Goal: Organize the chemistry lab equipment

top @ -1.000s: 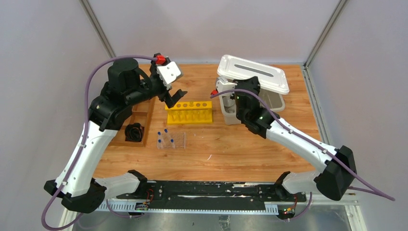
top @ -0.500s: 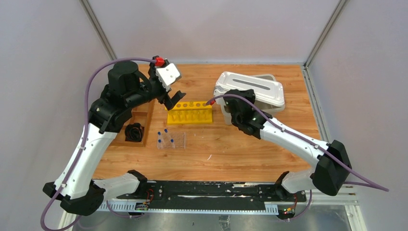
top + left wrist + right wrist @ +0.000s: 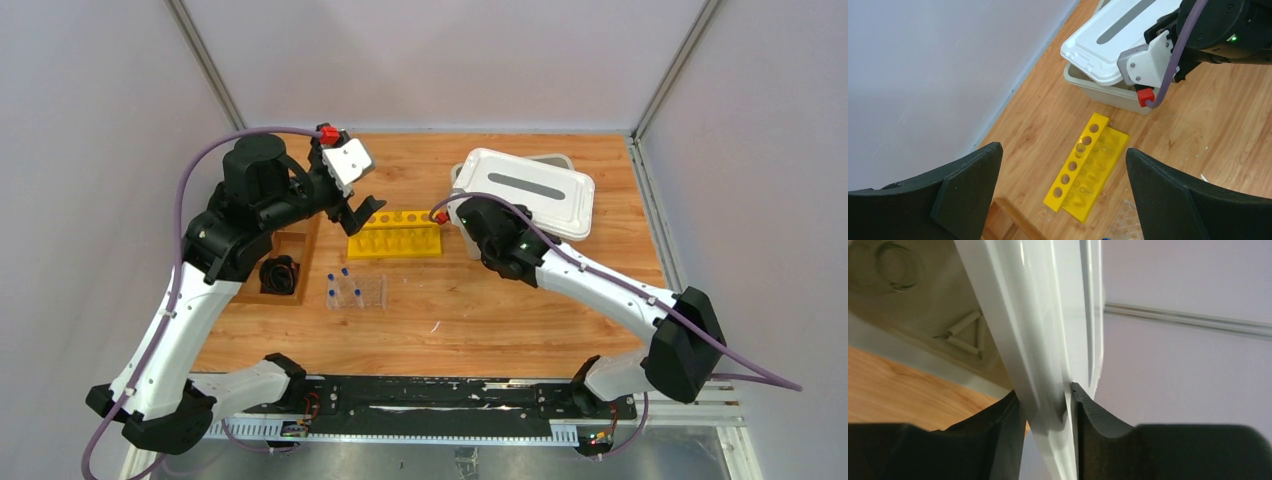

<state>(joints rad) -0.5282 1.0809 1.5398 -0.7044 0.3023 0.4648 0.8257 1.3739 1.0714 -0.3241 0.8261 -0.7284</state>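
Right now the right gripper (image 3: 1045, 410) is letting go of the near edge of the white lid (image 3: 525, 190), one finger on each side of it. It is leaving the lid askew on the grey bin (image 3: 1098, 92), I judge to control access to the bin (opening or closing, I cannot tell).

Left gripper (image 3: 1063, 152) hangs spread wide, holding nothing, above the yellow rack (image 3: 395, 233). It is probably parked clear of the lid work.

Blue-capped tubes (image 3: 344, 272) stand in the clear rack (image 3: 368, 291), just in front of the yellow one.

Wooden tray (image 3: 310, 260) at left holds a black item (image 3: 280, 272), unidentified.
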